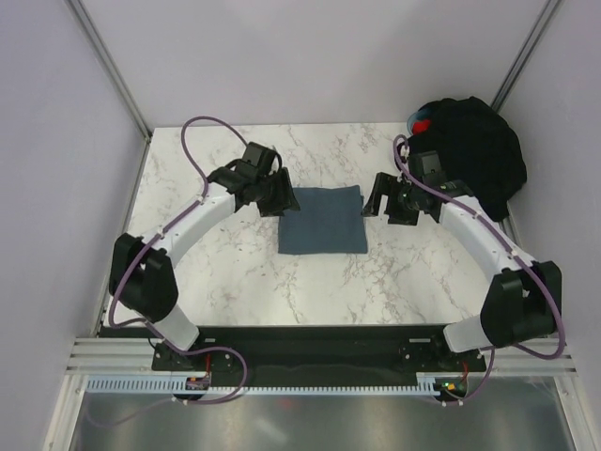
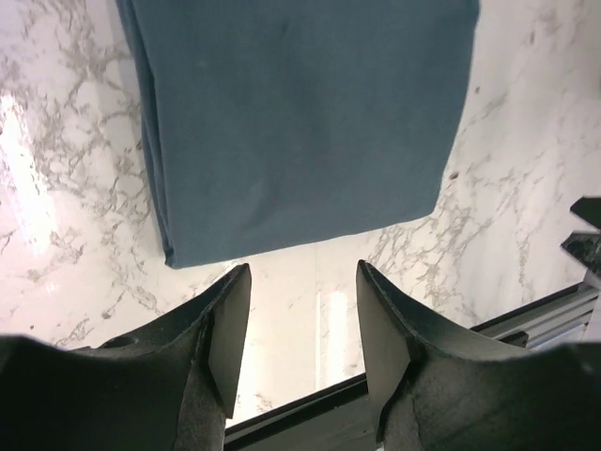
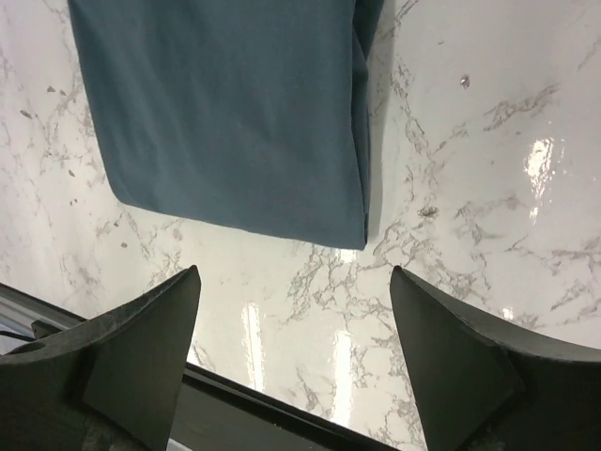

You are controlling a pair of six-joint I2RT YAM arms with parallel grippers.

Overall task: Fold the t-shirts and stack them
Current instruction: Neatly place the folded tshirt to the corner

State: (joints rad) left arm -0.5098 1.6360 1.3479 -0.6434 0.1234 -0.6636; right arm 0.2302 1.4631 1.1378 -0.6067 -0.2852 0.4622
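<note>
Top external, folded blue-grey t-shirt (image 1: pixel 322 221), left claw (image 1: pixel 285 201) parted, right claw (image 1: pixel 379 200) parted

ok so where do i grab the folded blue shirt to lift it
Probably by its two side edges, left pincer from the left, right pincer from the right. The shirt lies flat as a layered rectangle between the open pincers; lifting one side would likely unfold it.

Left arm (image 1: pixel 200 219) and right arm (image 1: pixel 476 232) hold jaws parted.
</note>
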